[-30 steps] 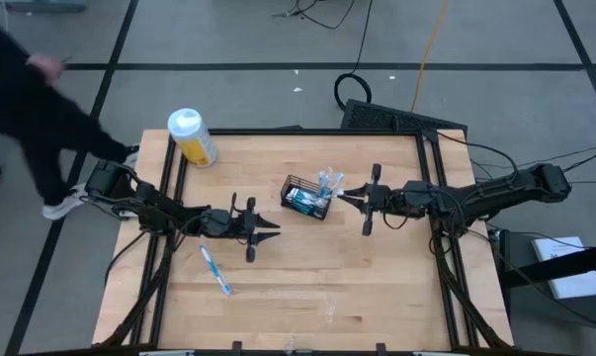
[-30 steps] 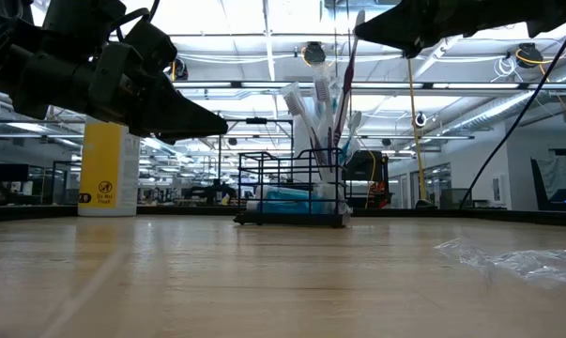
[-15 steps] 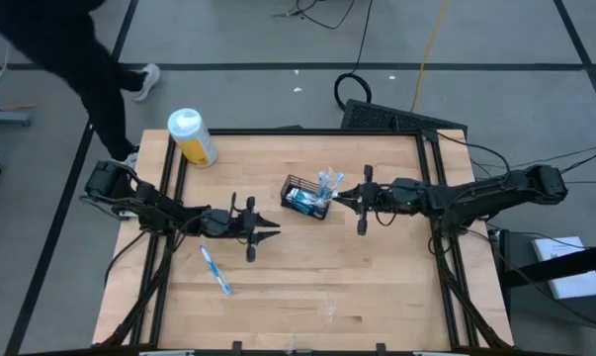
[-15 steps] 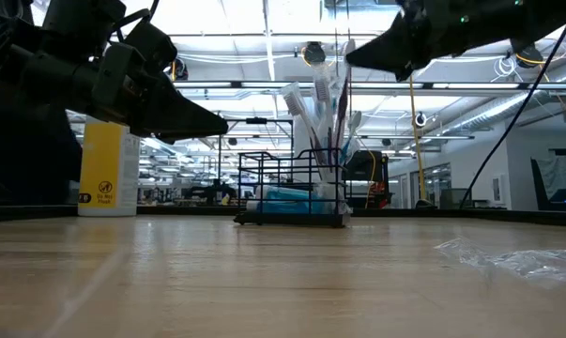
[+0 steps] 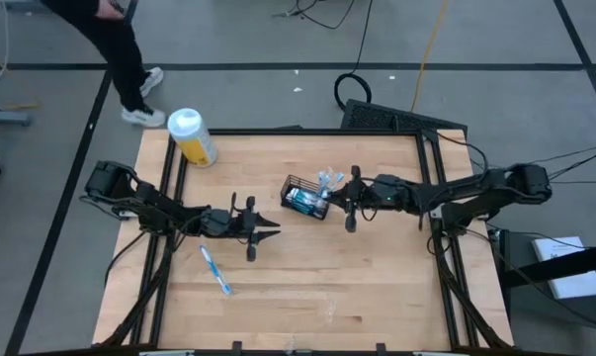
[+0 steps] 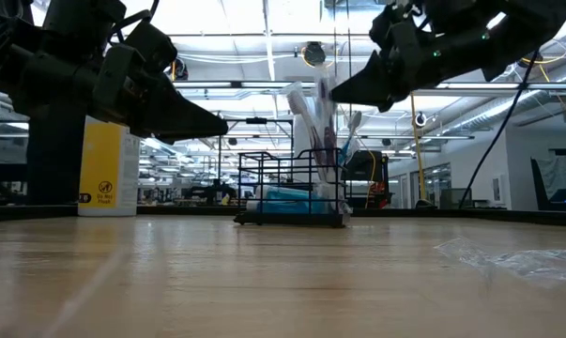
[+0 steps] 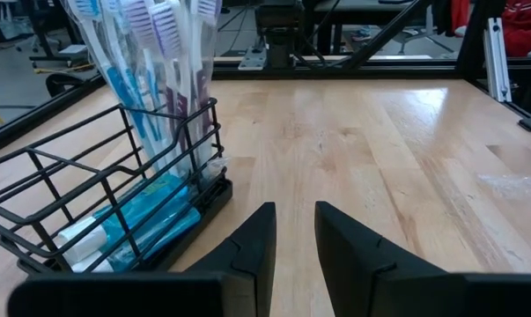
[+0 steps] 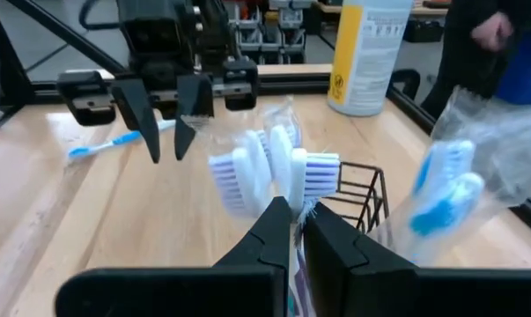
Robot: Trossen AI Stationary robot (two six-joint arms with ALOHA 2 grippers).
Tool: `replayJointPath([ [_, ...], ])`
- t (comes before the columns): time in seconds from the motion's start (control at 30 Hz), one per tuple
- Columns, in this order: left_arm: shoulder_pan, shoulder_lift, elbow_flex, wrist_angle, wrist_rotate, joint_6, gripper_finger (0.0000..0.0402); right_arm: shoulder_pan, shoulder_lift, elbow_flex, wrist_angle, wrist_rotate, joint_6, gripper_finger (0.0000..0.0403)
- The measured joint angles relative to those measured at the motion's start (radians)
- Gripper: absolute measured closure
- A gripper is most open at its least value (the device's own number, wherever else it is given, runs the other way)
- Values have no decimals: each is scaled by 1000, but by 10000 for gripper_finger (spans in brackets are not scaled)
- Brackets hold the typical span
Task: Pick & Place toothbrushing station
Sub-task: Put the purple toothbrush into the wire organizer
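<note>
High view: right gripper point(image 5: 341, 195), jaws together, at the black wire-mesh basket point(image 5: 305, 199); left gripper point(image 5: 275, 226) nearby, jaws slightly apart.

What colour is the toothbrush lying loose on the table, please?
White and blue; the toothbrush shows best in the high view.

You have one black wire basket point(image 5: 305, 197) on the table point(image 5: 377, 287), one yellow bottle point(image 5: 192, 136), one loose blue-and-white toothbrush point(image 5: 215, 270), and two arms. The bunched toothbrushes point(image 7: 155, 53) in the basket can't be counted exactly.
</note>
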Motion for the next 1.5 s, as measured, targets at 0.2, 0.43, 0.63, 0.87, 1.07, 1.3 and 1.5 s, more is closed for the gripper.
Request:
replayJointPath([
  [0.2,0,0,0,-1,0,2,316,-4,35,0,21,0,7,395],
  [0.43,0,0,0,-5,-1,2,316,-12,41,1,15,-1,15,395],
  [0.63,0,0,0,-5,-1,3,316,-14,41,-2,-6,4,18,395],
  [0.87,0,0,0,-6,-1,3,316,-38,41,-21,-5,3,42,395],
  [1.07,0,0,0,-6,-1,3,316,-38,42,-23,7,2,41,395],
  [1.3,0,0,0,-6,-1,3,316,-38,42,-23,4,-2,44,395],
  [1.5,0,0,0,-6,-1,3,316,-39,42,-23,2,-23,65,395],
])
